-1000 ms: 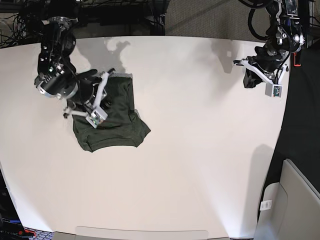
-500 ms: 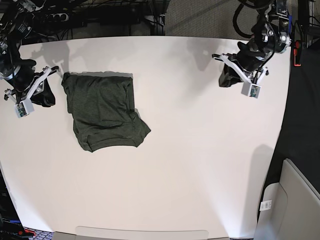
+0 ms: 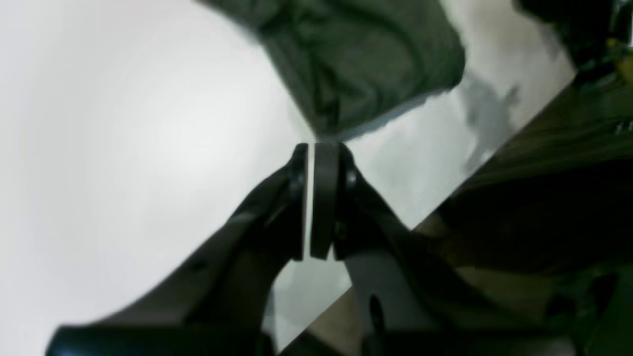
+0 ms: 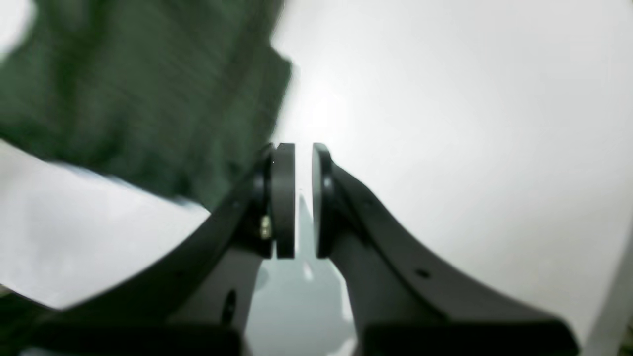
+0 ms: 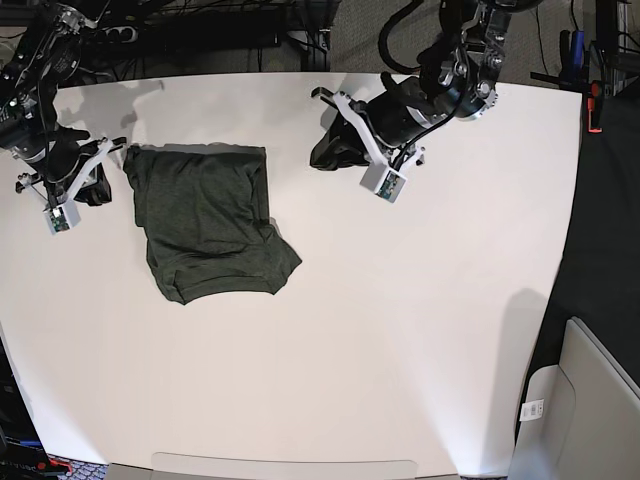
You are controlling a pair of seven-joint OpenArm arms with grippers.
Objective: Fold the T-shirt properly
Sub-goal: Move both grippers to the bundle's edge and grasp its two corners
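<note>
T-shirt (image 5: 205, 222) lies folded on the table (image 5: 400, 320), between the two grippers. Right gripper (image 5: 90, 187) sits just beside the shirt's upper edge, apart from the cloth; its jaws stand slightly parted with nothing between them. Left gripper (image 5: 330, 150) hangs over bare table on the shirt's opposite side, well clear of it; its jaws are closed to a hairline gap and hold nothing.

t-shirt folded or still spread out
Folded: the T-shirt lies as a compact, layered block on the table, no sleeves spread out.
</note>
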